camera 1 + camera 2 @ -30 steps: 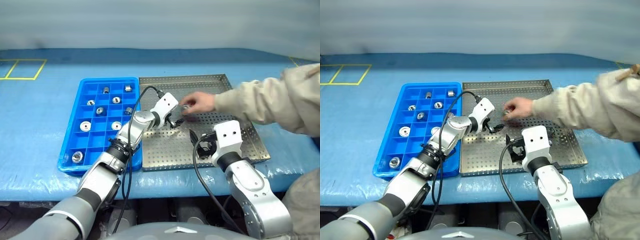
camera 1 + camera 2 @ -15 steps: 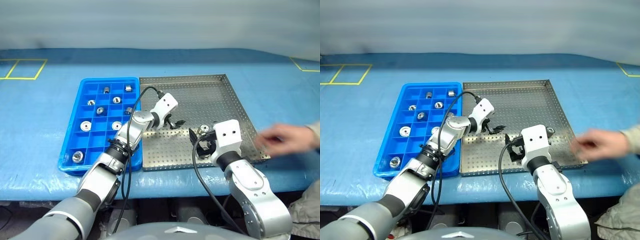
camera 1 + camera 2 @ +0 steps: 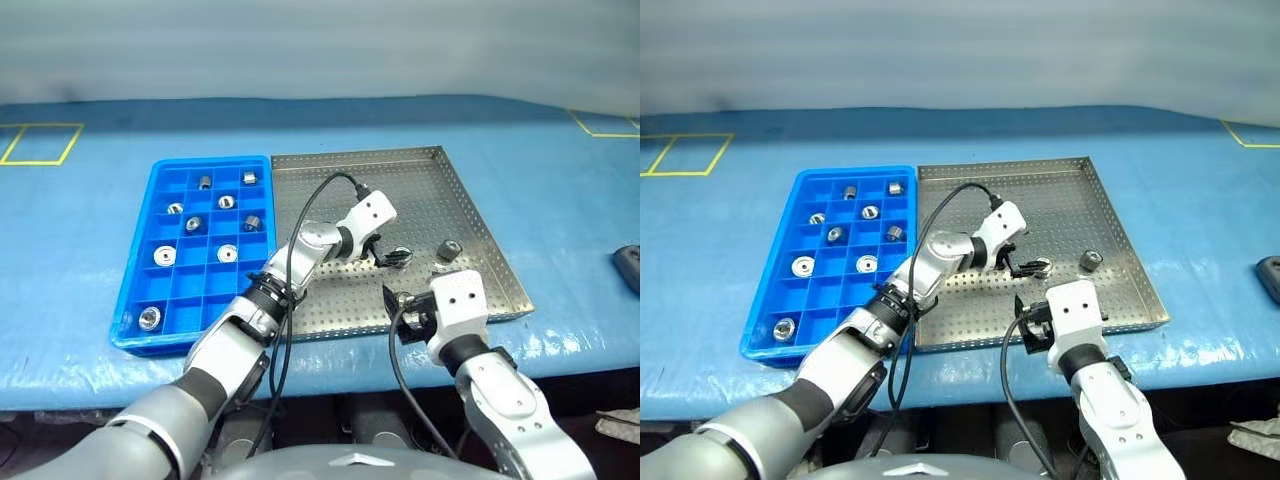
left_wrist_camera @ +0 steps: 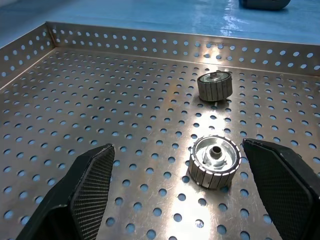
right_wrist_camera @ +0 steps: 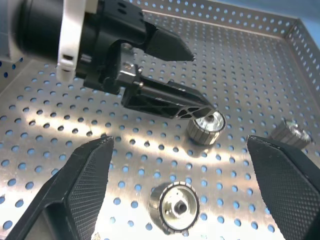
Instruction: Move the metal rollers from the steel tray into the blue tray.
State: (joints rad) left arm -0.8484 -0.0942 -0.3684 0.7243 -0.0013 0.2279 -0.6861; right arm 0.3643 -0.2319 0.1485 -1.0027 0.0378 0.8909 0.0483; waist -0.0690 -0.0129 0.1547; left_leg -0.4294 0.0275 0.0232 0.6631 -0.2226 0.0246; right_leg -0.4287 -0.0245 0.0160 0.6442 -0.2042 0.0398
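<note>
The steel tray [image 3: 300, 300] lies right of the blue tray [image 3: 137, 290], which holds several metal rollers [image 3: 227, 254] in its compartments. Three more rollers lie on the steel tray's perforated floor. My left gripper [image 4: 177, 145] is open and low over the tray. One upright roller [image 4: 215, 161] stands between its fingers [image 4: 92, 180] without touching them, and a second roller [image 4: 215, 86] stands upright beyond. My right gripper [image 5: 180, 140] is open near the tray's front edge. A third roller [image 5: 176, 207] stands on the floor between its fingers.
A blue cover [image 3: 80, 380] spreads over the table under both trays. A dark object [image 3: 630, 265] sits at the far right edge. Yellow tape lines [image 3: 30, 140] mark the back left. The steel tray's back half is bare floor [image 3: 400, 185].
The person's hand has left the steel tray and gone out of view, leaving rollers on the floor. My left gripper has swung right to one of them. The right gripper drew back slightly.
</note>
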